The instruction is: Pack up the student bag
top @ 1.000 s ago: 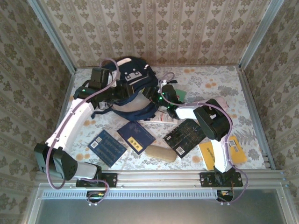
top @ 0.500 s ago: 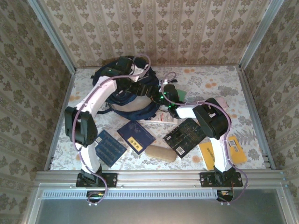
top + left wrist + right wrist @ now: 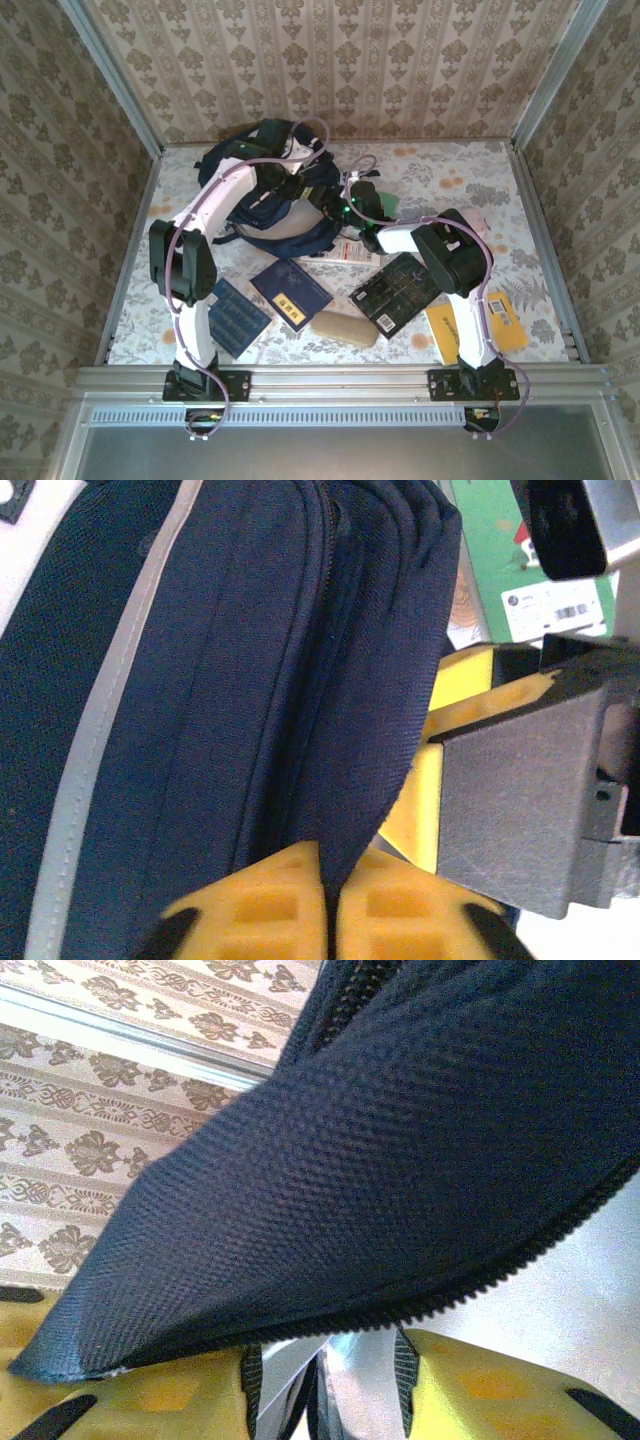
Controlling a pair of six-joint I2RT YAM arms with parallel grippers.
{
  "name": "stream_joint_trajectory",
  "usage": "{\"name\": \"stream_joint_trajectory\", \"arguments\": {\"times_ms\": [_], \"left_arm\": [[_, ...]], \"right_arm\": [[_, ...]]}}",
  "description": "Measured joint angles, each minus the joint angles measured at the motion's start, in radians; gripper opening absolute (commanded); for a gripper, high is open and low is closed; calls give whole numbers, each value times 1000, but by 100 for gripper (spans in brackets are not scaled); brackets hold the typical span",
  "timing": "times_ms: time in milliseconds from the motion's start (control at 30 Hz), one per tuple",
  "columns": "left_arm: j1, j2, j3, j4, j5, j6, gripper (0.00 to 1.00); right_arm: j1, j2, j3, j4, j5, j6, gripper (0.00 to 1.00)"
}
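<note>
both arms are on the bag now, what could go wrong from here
The left fingers pinch only a thin fabric edge of the student bag; a pull could slip it free. The zipper edge lies across the right fingers, which stand apart; I cannot tell if they grip, so the opening may sag shut. The two pairs work close together and might bump.

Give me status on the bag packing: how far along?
Done: nothing visibly packed. In hand: left gripper is shut on a fabric edge of the student bag; right gripper sits at its zipper edge, grip unclear. Left: the blue book, navy book, black book, yellow book and beige case lie on the table.
</note>
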Motion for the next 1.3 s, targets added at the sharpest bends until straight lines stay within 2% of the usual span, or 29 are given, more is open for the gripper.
{"name": "stream_joint_trajectory", "arguments": {"times_ms": [167,333,567,633,767,867,1100,1300], "left_arm": [[-1,2,0,0,-3,-13,0],[13,-2,0,7,3,-77,0],[113,-103,-42,94,43,-240,0],[155,-156,-74,132,54,-292,0],[223,-234,-98,187,57,-378,0],[242,-246,-98,222,60,-426,0],[261,-246,-102,263,78,-511,0],[272,-255,-79,261,93,-528,0]], "right_arm": [[-3,-16,-13,-30,4,-23,44],[-10,-127,-69,-135,21,-87,46],[1,-409,-89,-444,91,-263,48],[9,-482,-89,-528,115,-307,54],[25,-620,-92,-715,154,-372,58],[39,-686,-86,-853,187,-405,61],[49,-785,-24,-1111,217,-459,62],[83,-792,57,-1186,196,-465,62]]}}
